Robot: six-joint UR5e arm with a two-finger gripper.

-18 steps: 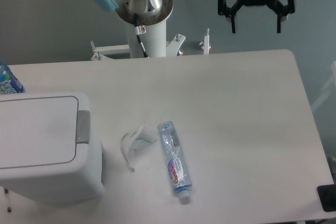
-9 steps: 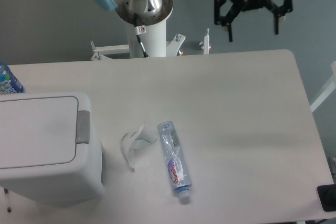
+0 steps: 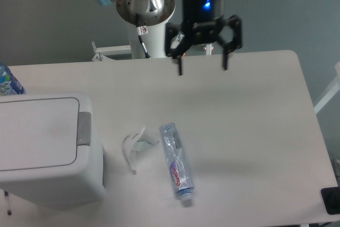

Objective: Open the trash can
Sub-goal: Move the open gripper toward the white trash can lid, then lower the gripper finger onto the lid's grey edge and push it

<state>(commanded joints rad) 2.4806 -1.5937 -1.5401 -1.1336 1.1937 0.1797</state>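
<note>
Swung leftward, black two-finger gripper (image 3: 202,69) spread wide and empty, well apart from boxy white plastic trash can (image 3: 45,150) lying down-left, lid shut.

1 fixed camera, high, looking steeply down over the table (image 3: 255,120).

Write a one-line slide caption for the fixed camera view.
Open gripper above the table's far edge; trash can lid closed at left, toothpaste tube nearby.
</note>
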